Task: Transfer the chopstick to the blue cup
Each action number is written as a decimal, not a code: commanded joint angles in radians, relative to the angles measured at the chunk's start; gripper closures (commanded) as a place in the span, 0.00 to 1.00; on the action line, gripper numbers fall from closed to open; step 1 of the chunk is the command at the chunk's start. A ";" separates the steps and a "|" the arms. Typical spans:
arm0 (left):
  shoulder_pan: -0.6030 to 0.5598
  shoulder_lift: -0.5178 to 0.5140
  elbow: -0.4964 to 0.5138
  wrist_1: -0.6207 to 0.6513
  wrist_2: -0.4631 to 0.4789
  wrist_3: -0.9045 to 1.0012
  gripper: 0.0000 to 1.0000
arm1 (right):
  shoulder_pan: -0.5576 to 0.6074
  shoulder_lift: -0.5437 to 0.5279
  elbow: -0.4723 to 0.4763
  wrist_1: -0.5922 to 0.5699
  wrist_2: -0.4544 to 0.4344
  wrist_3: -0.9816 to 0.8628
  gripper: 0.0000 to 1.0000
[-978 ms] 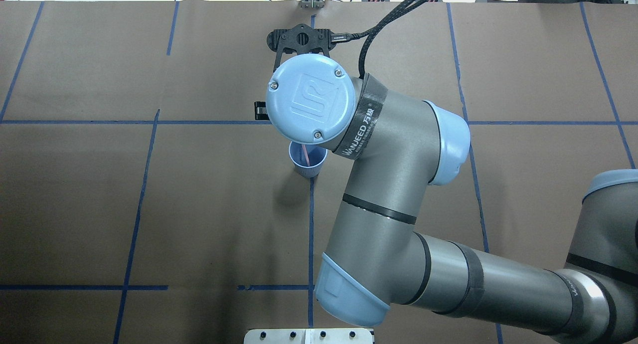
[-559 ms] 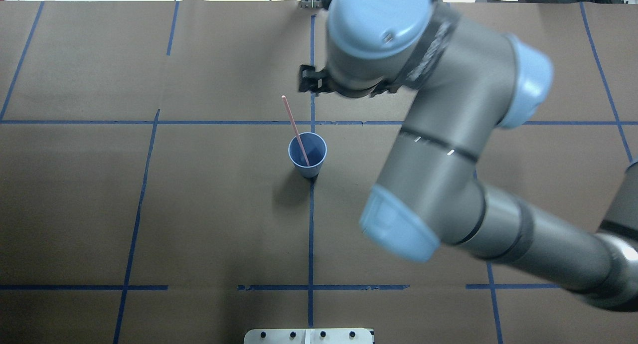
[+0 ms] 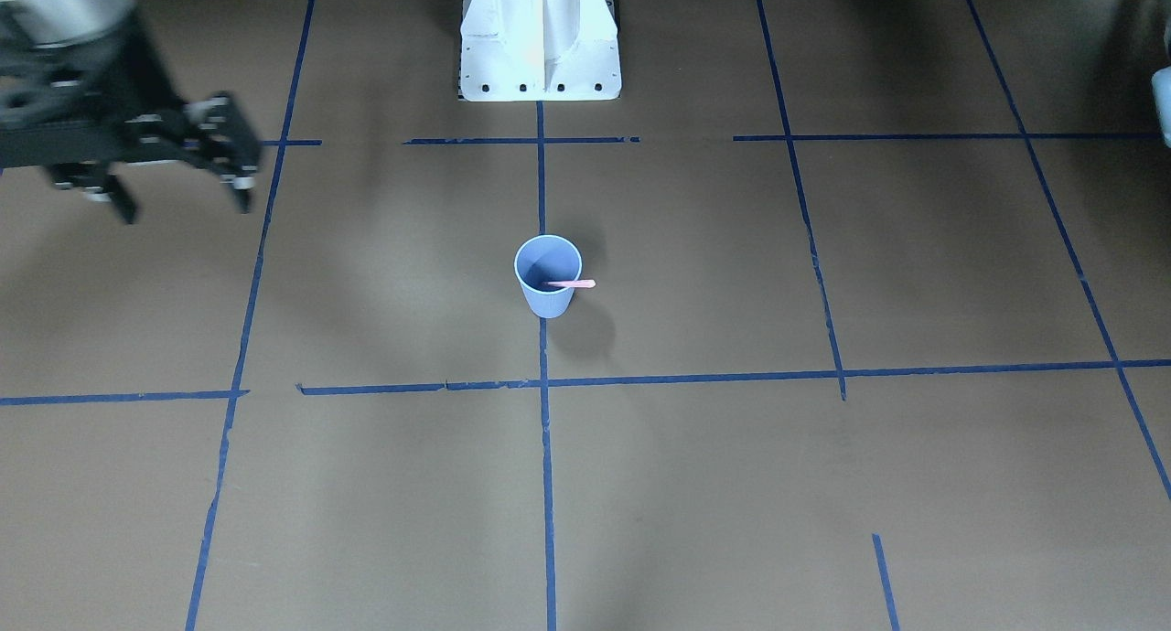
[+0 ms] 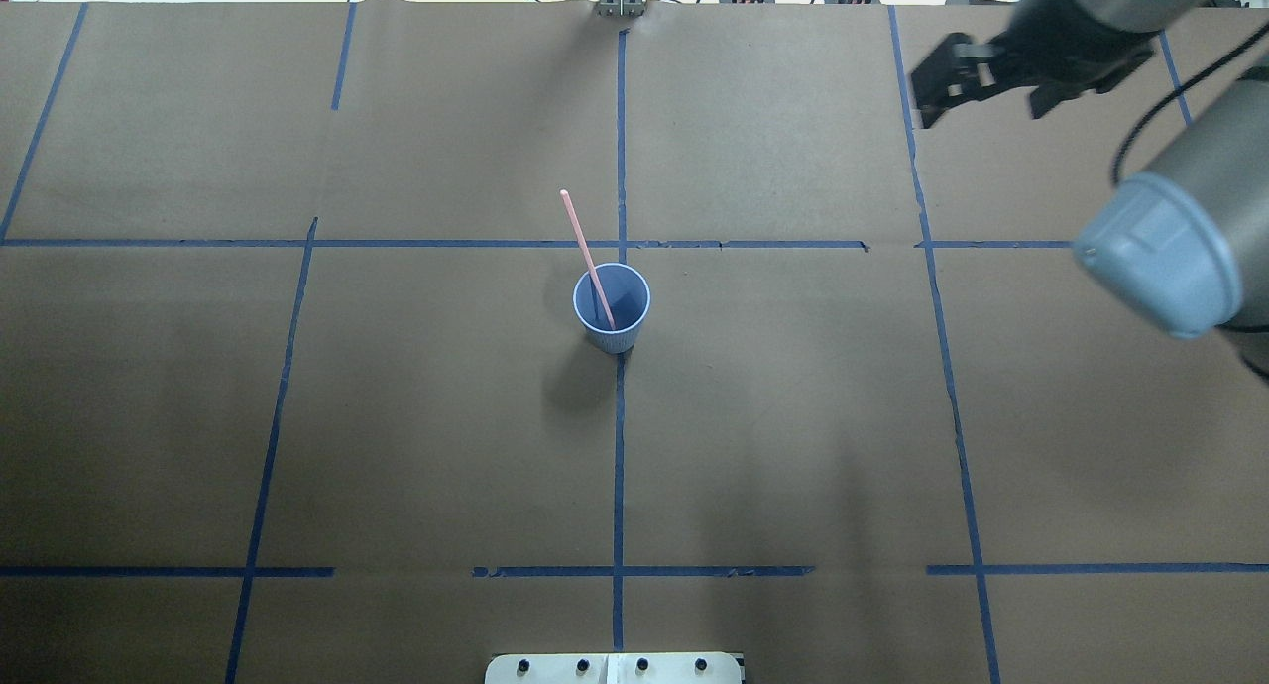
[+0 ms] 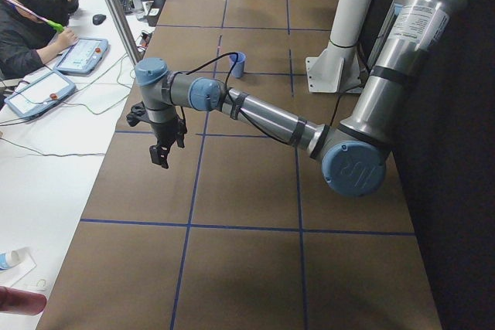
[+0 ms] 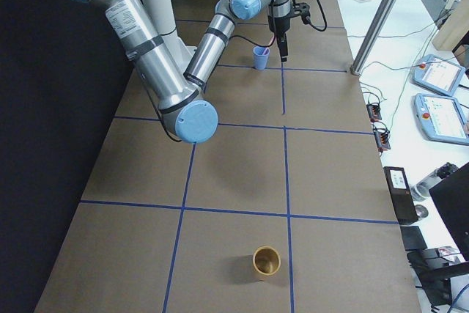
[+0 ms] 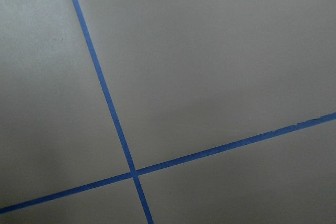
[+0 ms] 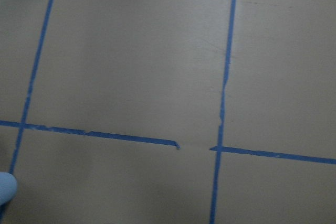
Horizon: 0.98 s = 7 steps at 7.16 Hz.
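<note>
Blue cup [image 4: 613, 339]: upright on the desk [image 4: 397, 416], near the middle, set on a line of blue tape [image 4: 619, 466] that runs toward the robot.
Chopstick [image 4: 585, 253]: inside the blue cup, tilted. The lower end rests in the bottom of the cup. The upper end sticks out well past the rim, toward the far edge and slightly to the robot's left. Nothing holds it.
Front check: cup [image 3: 547, 302] and chopstick [image 3: 574, 284] agree; the stick crosses the rim on the robot's left side.
Right gripper [image 4: 986, 109]: raised, well apart from the cup, over the far right part of the desk. Jaws spread wide, nothing between them; seen likewise from the front [image 3: 183, 206].
Left gripper [image 5: 162, 156]: hangs pointing down over the desk's left end, far from the cup. It shows in the left side view only, with the jaws wide open.
Wrist cameras: brown desk cover and tape crossings, plus part of the blue cup at the left edge of the right wrist view.
Other: a tan cup [image 6: 266, 262] stands upright near the desk's right end, far from both grippers.
</note>
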 commanded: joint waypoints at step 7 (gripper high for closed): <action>-0.098 0.211 0.023 -0.142 -0.175 0.003 0.00 | 0.401 -0.526 -0.429 0.391 0.273 -0.466 0.00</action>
